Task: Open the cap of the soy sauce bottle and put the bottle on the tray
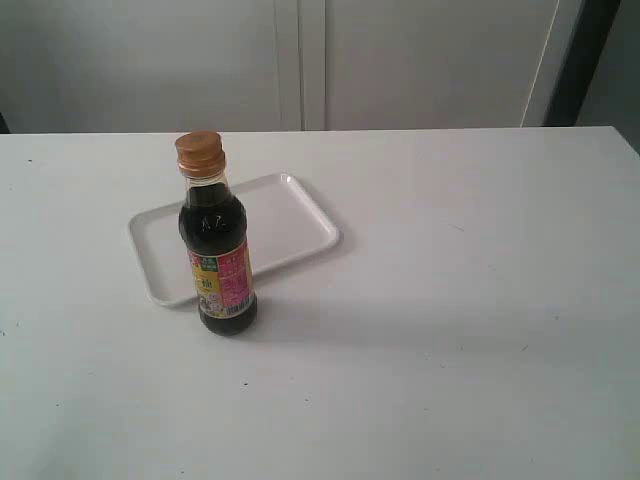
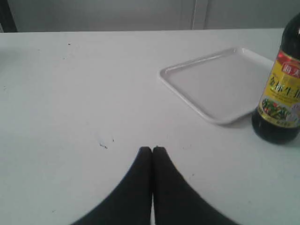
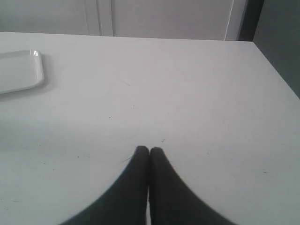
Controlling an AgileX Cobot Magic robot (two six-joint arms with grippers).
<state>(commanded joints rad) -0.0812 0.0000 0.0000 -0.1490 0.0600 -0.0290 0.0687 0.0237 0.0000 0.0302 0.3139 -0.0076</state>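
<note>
The soy sauce bottle (image 1: pixel 218 250) stands upright on the tabletop (image 1: pixel 450 300) just beside the tray (image 1: pixel 290 215), at its near edge, with the cap (image 1: pixel 199 152) shut. Left gripper (image 2: pixel 152 149) and right gripper (image 3: pixel 149 150) hang apart from it, jaws pressed together, holding nothing. Prying the cap one-handed could likely topple the tall, narrow bottle.
</note>
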